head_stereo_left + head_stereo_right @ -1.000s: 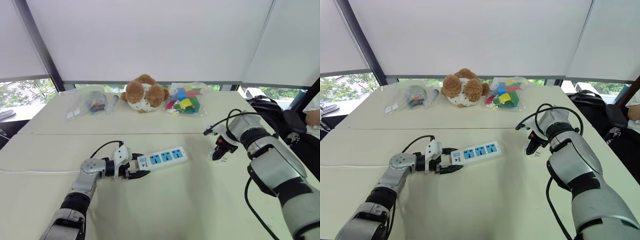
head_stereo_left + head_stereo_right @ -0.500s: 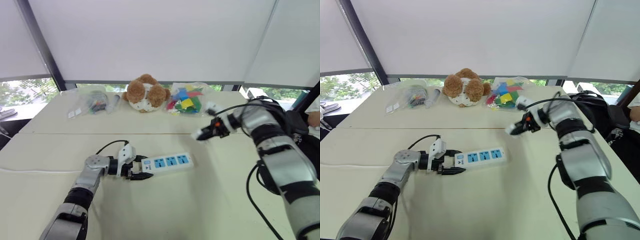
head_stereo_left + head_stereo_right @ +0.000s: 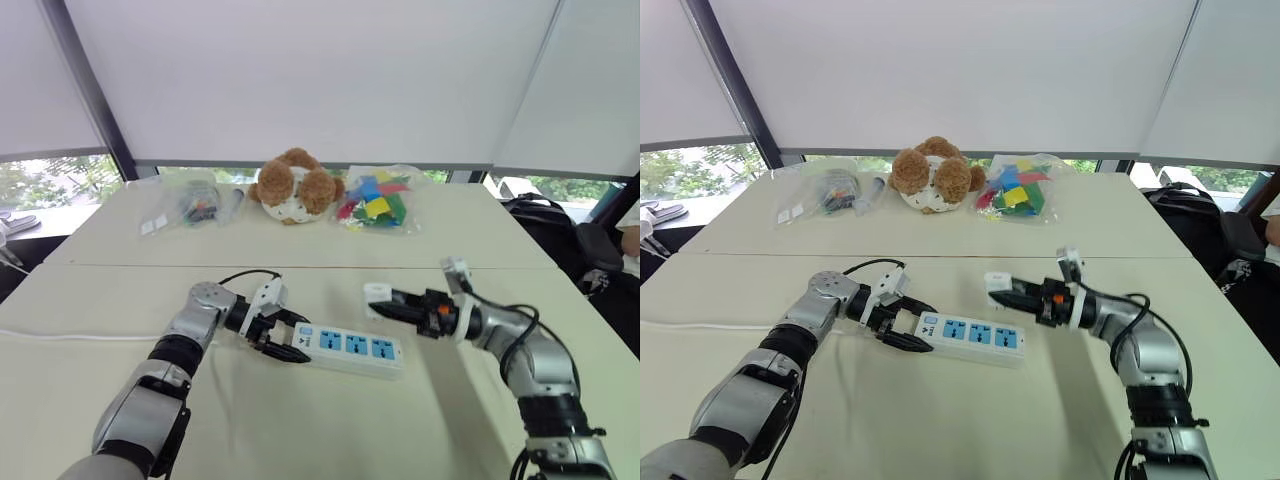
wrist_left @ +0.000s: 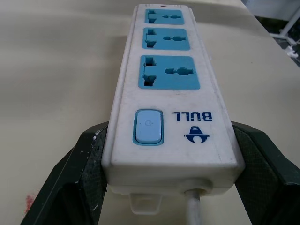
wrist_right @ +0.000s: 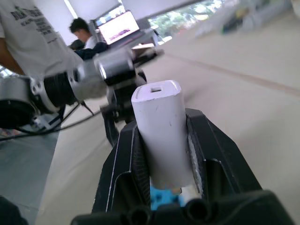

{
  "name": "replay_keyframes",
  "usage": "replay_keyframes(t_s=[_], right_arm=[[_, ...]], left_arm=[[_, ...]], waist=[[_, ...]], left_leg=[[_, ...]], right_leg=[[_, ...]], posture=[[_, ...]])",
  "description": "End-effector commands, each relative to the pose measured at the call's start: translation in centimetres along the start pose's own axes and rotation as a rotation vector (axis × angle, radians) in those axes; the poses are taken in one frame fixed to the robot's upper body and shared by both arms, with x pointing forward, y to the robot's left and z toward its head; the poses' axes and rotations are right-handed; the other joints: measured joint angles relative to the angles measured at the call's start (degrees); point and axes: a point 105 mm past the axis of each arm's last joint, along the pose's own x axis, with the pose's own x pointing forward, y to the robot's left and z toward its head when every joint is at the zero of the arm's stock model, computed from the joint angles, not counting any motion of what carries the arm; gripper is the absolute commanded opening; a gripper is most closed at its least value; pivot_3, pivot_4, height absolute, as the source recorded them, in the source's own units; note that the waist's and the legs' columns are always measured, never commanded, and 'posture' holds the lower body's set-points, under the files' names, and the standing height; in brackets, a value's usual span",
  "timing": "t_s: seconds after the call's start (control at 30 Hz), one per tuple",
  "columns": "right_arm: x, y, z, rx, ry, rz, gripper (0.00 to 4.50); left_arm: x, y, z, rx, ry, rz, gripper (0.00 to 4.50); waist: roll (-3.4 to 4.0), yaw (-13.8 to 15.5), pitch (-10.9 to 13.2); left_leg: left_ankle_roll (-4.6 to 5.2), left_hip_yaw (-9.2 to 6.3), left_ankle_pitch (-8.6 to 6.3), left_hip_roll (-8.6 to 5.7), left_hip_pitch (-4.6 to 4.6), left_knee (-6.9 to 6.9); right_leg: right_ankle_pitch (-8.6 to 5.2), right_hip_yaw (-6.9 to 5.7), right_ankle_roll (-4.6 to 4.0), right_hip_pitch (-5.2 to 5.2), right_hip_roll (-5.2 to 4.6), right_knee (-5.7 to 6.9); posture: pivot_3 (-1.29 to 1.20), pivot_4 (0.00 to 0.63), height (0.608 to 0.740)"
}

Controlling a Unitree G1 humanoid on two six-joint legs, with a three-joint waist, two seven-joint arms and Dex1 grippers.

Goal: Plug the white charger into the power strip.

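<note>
Jaws on my left arm are clamping the switch end of the power strip (image 3: 345, 347) across its width. They are pinning it flat on the tabletop (image 3: 300, 430) with its three blue sockets facing up, all of them empty. Just past the strip's far edge, the white charger (image 3: 377, 294) is hanging, as far as I can judge, well above the tabletop. The right jaws are clamping it, reaching in from the right with the charger's port end facing up.

I'm reading this as the approach step: charger in hand, strip braced, nothing plugged in yet. I cannot see the prongs, but their end of the charger is already pointing down. Next comes lining them up over one socket and pressing straight in while the left side braces the strip.

Along the back of the tabletop, a clear bag (image 3: 185, 203) is holding small dark bits I can't make out. A teddy bear (image 3: 293, 187) is sitting beside it, and a second clear bag (image 3: 375, 198) is holding bright coloured blocks.
</note>
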Motion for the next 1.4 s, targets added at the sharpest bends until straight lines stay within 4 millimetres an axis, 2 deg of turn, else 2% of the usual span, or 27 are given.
replay_keyframes(t_s=[0.03,0.23,0.4,0.6,0.77,1.07,1.3,1.4], right_arm=[[0.4,0.7,0.8,-0.069,-0.055,0.01,0.72],[0.8,0.8,-1.7,-0.036,-0.047,0.004,0.72],[0.5,0.4,-3.2,-0.003,-0.032,-0.017,0.72],[0.0,-0.2,-4.4,0.013,-0.026,-0.059,0.72],[0.0,-0.3,-5.4,0.023,-0.011,-0.058,0.72],[-0.9,0.5,-8.4,0.032,0.067,-0.039,0.72],[-1.2,0.1,-10.1,0.055,0.093,-0.054,0.72],[-1.2,0.0,-11.7,0.088,0.134,-0.048,0.72]], left_arm=[[-0.5,-0.1,-0.1,0.018,0.037,-0.012,3.01],[-0.9,-0.3,-0.8,0.026,0.062,-0.012,3.01],[-1.1,-0.5,-2.1,0.041,0.11,-0.003,3.01],[-1.5,-0.5,-3.6,0.046,0.159,0.041,3.01],[-1.4,-1.2,-5.1,0.028,0.195,0.024,3.01],[-1.6,-1.1,-5.2,0.018,0.198,0.034,3.01],[-1.6,-1.1,-5.1,0.017,0.196,0.034,3.01],[-1.4,-1.0,-4.9,0.021,0.191,0.032,3.01]], waist=[[0.0,-0.13,0.0],[-0.01,-0.04,0.0],[-0.01,-0.07,0.0],[-0.01,-0.22,0.0],[-0.04,-0.4,-0.06],[-0.22,-1.2,-0.23],[-0.39,-1.31,-0.38],[-0.57,-1.4,-0.63]], left_leg=[[0.0,0.0,0.0,0.0,0.0,0.0],[0.0,-0.03,0.0,0.02,0.02,-0.01],[0.0,-0.02,0.0,0.02,0.02,0.0],[0.0,-0.03,0.0,0.02,0.05,-0.01],[0.0,-0.03,0.0,0.03,0.18,-0.01],[0.02,-0.05,-0.01,0.02,0.68,-0.06],[0.07,-0.05,-0.04,0.03,0.97,-0.15],[0.07,-0.05,-0.04,0.03,1.01,-0.16]], right_leg=[[0.0,0.0,0.0,0.0,0.01,0.01],[0.0,0.0,0.0,-0.03,0.04,0.06],[0.0,0.0,-0.01,-0.02,0.03,0.06],[0.0,0.0,-0.01,-0.01,0.05,0.06],[0.0,0.0,-0.01,0.14,0.05,0.07],[-0.04,0.0,-0.02,0.7,0.04,0.0],[-0.11,0.0,-0.06,0.96,0.04,-0.04],[-0.11,0.0,-0.07,1.0,0.04,-0.04]], posture=[[0.0,0.15,0.739],[0.0,0.15,0.739],[0.0,0.15,0.739],[0.0,0.15,0.739],[0.0,0.15,0.739],[0.0,0.15,0.739],[0.0,0.15,0.739],[0.0,0.15,0.739]])
